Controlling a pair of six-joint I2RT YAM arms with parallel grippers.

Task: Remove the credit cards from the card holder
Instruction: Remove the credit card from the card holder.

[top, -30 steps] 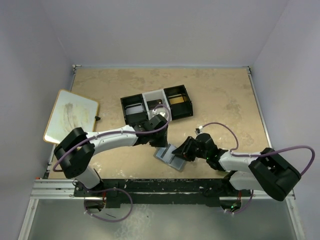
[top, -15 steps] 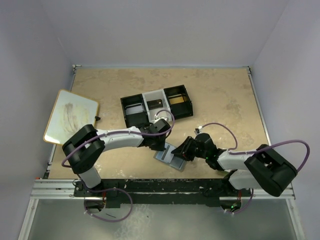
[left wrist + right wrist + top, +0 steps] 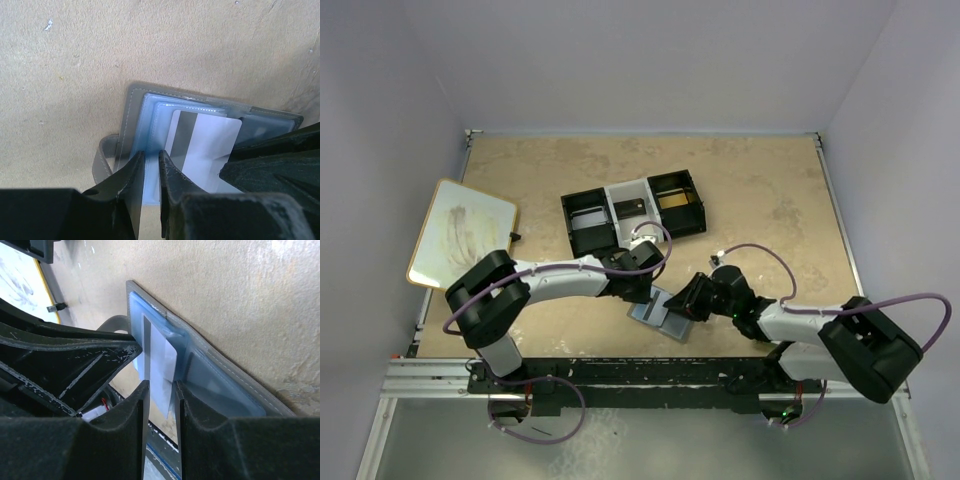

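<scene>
The grey card holder [image 3: 658, 314] lies open near the table's front, its pale blue inner face up. A white credit card [image 3: 205, 145] with a grey stripe sticks out of its pocket. My left gripper [image 3: 642, 292] reaches in from the left. Its jaws [image 3: 151, 152] are nearly together, with the edge of the card holder's [image 3: 131, 115] blue inner panel between them. My right gripper [image 3: 686, 304] comes from the right. Its narrowed jaws [image 3: 161, 382] straddle a corner of the credit card [image 3: 162, 360], and a gap shows on the left side. More cards, if any, are hidden.
A black-and-white three-compartment tray [image 3: 632, 212] stands behind the holder. A pale board with a yellow rim [image 3: 460, 232] lies at the left edge. The holder's grey strap loop [image 3: 102, 160] sticks out beside my left fingers. The table's front rail [image 3: 640, 370] is close in front of both grippers.
My left gripper moved from beside the tray down onto the holder's left edge and narrowed its jaws. My right gripper's jaws narrowed a little around the card.
</scene>
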